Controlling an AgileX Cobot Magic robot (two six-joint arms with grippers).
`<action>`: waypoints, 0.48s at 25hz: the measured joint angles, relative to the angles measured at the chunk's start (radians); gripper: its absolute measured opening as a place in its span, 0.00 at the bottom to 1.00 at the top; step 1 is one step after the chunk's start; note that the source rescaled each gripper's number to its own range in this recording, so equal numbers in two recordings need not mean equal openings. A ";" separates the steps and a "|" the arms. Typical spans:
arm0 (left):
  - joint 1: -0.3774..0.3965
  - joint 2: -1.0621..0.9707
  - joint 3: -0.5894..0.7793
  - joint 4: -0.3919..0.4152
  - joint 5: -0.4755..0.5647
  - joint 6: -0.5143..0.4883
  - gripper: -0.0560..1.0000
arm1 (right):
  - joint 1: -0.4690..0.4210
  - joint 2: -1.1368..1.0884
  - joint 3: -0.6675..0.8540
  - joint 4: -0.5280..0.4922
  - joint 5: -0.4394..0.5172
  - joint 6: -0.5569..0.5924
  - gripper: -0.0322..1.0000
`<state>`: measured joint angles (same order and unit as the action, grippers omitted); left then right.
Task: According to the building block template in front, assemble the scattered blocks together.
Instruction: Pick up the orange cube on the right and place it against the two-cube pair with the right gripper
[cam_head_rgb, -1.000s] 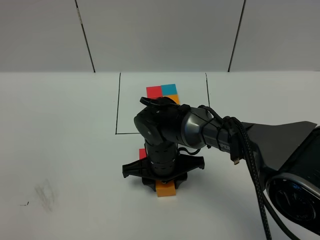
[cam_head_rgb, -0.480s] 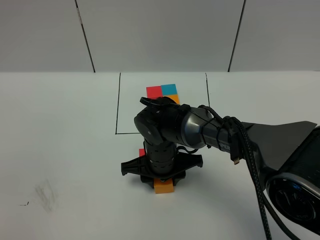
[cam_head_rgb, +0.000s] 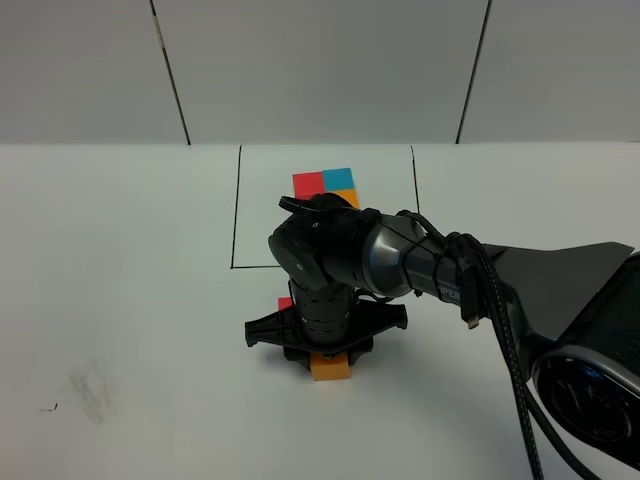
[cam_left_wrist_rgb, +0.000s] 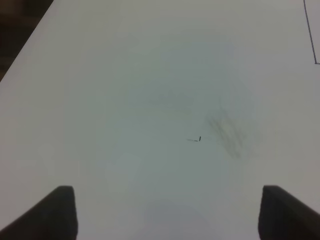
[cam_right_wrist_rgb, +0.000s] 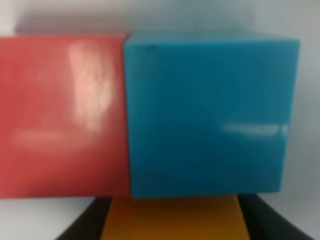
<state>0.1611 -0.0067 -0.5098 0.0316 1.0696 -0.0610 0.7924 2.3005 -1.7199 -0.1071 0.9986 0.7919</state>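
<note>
The orange block is clamped between the narrowed fingers of the right gripper, set down on the white table just in front of the black-outlined rectangle, inside which the building block template is seen. In the right wrist view the red block and blue block are pressed side by side, with the orange one right against the blue one's near face. The left gripper is held wide, nothing between its fingertips, over bare table near a faint smudge.
</note>
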 joint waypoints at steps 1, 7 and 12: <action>0.000 0.000 0.000 0.000 0.000 0.000 1.00 | 0.000 0.000 -0.001 -0.001 -0.002 0.000 0.23; 0.000 0.000 0.000 0.000 0.000 0.000 1.00 | -0.001 0.000 -0.001 -0.011 -0.014 0.012 0.23; 0.000 0.000 0.000 0.000 0.000 0.000 1.00 | -0.001 0.000 -0.002 -0.028 -0.014 0.027 0.23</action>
<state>0.1611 -0.0067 -0.5098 0.0316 1.0696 -0.0610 0.7913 2.3005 -1.7218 -0.1348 0.9845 0.8193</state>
